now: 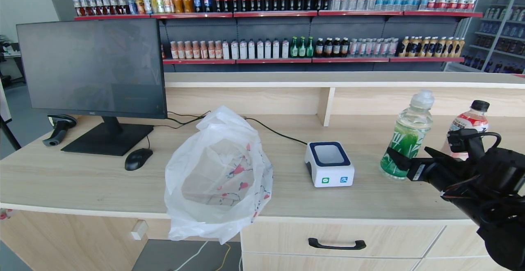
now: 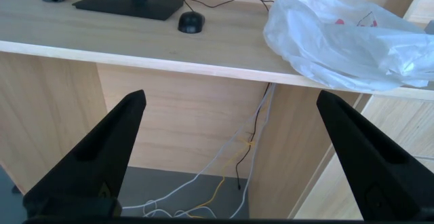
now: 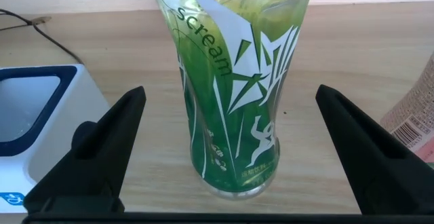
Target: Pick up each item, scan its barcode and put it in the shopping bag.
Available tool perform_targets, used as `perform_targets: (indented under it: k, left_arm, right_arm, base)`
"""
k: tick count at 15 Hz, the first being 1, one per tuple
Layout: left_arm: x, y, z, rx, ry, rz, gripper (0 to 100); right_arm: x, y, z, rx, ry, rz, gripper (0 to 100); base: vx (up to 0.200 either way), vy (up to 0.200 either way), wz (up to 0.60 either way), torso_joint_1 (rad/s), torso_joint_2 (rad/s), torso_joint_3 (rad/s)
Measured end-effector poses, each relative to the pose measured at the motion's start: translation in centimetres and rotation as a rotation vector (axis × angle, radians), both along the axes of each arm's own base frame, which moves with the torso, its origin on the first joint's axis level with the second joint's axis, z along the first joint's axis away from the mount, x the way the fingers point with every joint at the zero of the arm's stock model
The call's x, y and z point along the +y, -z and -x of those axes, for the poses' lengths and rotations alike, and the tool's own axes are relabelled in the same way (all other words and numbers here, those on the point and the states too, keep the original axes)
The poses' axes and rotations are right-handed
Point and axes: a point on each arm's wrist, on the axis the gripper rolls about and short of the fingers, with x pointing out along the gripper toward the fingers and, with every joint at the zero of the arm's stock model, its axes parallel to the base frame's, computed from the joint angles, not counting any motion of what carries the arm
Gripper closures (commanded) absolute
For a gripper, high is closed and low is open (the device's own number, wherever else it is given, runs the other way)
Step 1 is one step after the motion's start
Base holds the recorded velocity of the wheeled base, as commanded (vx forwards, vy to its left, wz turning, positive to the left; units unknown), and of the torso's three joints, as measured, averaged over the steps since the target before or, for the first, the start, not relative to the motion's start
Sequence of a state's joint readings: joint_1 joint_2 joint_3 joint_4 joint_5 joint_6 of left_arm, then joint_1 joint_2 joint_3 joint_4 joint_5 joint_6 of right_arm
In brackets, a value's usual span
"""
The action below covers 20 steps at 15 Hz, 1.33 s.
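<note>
The bag (image 1: 217, 176) sat seemingly empty at the counter's (image 1: 82, 181) front edge, so no item looked done. The right gripper (image 3: 230, 95) gaped around the upright green bottle (image 1: 406, 140) near the right end, not yet clasping it; the left gripper (image 2: 230, 98) gaped empty.

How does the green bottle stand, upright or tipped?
Upright. The green bottle stands on its base on the counter, cap uppermost, with the open right gripper either side of it.

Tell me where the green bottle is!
In the head view the green bottle stands on the right of the counter, between the white scanner and the red-labelled bottle.
</note>
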State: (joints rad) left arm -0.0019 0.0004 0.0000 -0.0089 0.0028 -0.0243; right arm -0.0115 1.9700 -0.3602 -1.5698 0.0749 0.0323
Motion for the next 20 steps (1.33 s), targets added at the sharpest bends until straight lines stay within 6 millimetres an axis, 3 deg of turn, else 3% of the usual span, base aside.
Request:
perform_targets:
  k: [12,20]
  left_arm:
    - [0.0,0.0,0.0,0.0,-0.001,0.0,0]
    - [0.0,0.0,0.0,0.0,0.0,0.0,0]
  right_arm:
    - [1.2,-0.2,0.0,-0.007,-0.041,0.0,0]
    - [1.6,-0.6,1.1,-0.008,-0.056,0.0,0]
  base:
    - [0.0,0.0,0.0,0.0,0.0,0.0]
    - [0.0,0.0,0.0,0.0,0.0,0.0]
